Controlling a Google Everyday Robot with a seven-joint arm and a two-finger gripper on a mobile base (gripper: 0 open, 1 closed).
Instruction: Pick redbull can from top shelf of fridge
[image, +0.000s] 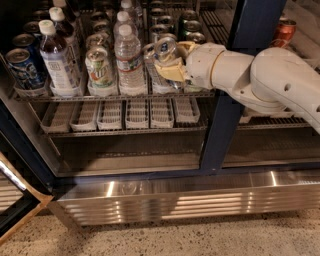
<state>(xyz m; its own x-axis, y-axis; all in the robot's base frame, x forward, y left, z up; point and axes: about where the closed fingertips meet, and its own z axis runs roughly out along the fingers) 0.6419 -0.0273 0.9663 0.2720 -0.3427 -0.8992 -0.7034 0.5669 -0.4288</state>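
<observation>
— Where do we see the redbull can (164, 48)?
— At the front of the top shelf (75, 96) of the fridge (165, 195), one lane right of the clear water bottle (130, 57). It sits between the fingers of the gripper (168, 61), silver top tilted toward us.
— And the gripper's state?
— We see its pale pads pressed on either side of the can, clamped on it, with the arm reaching in from the right across the blue door post (227, 100).

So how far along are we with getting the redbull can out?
Reach done: the gripper is inside the fridge at the top shelf. In hand: it looks closed on the redbull can, which sits tilted. Left: lift it clear and draw it out past the door frame.
</observation>
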